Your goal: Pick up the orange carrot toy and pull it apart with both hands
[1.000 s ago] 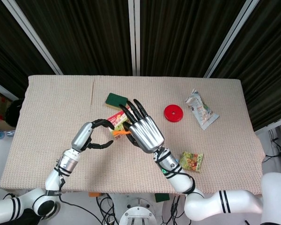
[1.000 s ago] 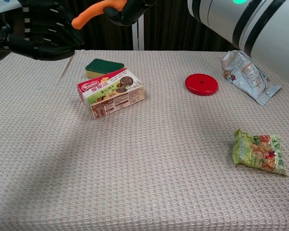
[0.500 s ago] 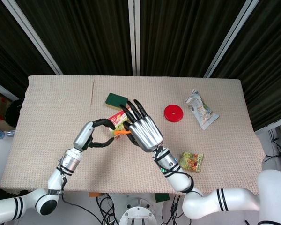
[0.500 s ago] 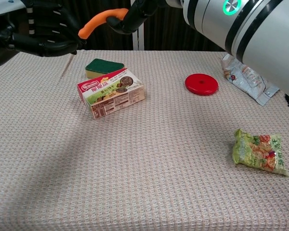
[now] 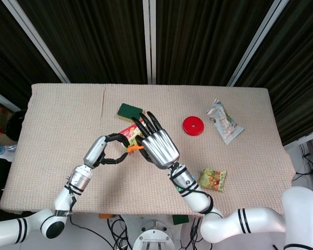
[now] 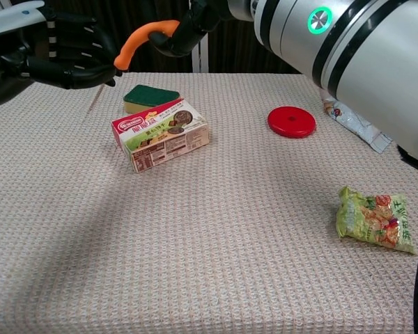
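Note:
The orange carrot toy (image 6: 141, 39) hangs in the air above the table's back left. My right hand (image 5: 157, 144) holds it by its thick end, pinched between thumb and index finger. In the head view only a short piece of the carrot toy (image 5: 135, 148) shows past the right hand. My left hand (image 5: 107, 149) is level with it on the left, thumb and fingers curved into an open ring. In the chest view the carrot's thin tip lies right at the fingertips (image 6: 106, 64) of the left hand (image 6: 68, 50); I see no grip on it.
Below the hands lies a red and green snack box (image 6: 161, 133) with a green sponge (image 6: 150, 97) behind it. A red disc (image 6: 291, 122) and a silver packet (image 5: 224, 121) are at the back right. A green snack bag (image 6: 376, 219) lies front right.
The right hand has brought the carrot down and to the left, so its tip now meets the left hand's fingertips. The left hand has edged closer to it.

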Robot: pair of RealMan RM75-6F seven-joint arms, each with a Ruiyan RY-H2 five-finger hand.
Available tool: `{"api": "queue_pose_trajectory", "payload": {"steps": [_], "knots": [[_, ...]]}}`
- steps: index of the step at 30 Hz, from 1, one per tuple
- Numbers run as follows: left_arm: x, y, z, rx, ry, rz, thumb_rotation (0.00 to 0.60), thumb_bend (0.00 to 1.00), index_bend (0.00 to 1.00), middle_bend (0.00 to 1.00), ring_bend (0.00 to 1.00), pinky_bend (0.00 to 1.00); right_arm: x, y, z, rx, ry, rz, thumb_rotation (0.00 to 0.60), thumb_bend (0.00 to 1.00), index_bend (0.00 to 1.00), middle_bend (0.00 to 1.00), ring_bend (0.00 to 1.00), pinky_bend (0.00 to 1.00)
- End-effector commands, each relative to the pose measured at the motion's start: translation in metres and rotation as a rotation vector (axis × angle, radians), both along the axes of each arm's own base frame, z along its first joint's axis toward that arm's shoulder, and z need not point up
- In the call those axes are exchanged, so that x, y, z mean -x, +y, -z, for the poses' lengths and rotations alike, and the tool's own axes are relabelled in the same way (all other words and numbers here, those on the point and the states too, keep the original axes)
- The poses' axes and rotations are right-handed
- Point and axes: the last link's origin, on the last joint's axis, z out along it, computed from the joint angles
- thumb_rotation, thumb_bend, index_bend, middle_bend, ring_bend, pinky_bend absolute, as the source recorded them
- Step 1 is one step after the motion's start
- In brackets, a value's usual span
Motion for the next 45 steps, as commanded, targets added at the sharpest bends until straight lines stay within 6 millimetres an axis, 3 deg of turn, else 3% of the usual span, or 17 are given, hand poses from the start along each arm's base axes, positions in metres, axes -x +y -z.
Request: {"api": "queue_pose_trajectory", "payload": {"steps": [1, 21, 26, 30, 45], "knots": [[-0.0008, -0.0002, 0.0002, 0.001, -0.003, 0.001, 0.6, 0.3, 0.51, 0.45, 0.38, 0.36, -0.0009, 0.0006, 0.0013, -0.003, 0.002, -0.002, 0.6, 0.39, 0.63, 0.06, 0.0, 0.0], [-0.0035, -0.0011, 0.0039, 0.014, 0.005, 0.017, 0.6, 0.3, 0.49, 0.45, 0.38, 0.36, -0.0084, 0.0018, 0.0075, -0.017, -0.002, -0.016, 0.6, 0.39, 0.63, 0.06, 0.0, 0.0], [-0.0013, -0.0007, 0.0049, 0.018, 0.008, 0.008, 0.6, 0.3, 0.45, 0.44, 0.38, 0.35, -0.0098, 0.0017, 0.0059, -0.014, -0.009, -0.018, 0.6, 0.39, 0.63, 0.06, 0.0, 0.0], [-0.0006, -0.0011, 0.0046, 0.011, 0.007, 0.009, 0.6, 0.3, 0.51, 0.44, 0.38, 0.35, -0.01, 0.0021, 0.0061, -0.015, -0.003, -0.019, 0.6, 0.39, 0.63, 0.06, 0.0, 0.0], [0.0038, -0.0002, 0.0036, 0.007, -0.002, -0.01, 0.6, 0.3, 0.48, 0.44, 0.38, 0.35, -0.0091, 0.0021, 0.0072, -0.014, 0.003, -0.017, 0.6, 0.39, 0.64, 0.06, 0.0, 0.0]]}}
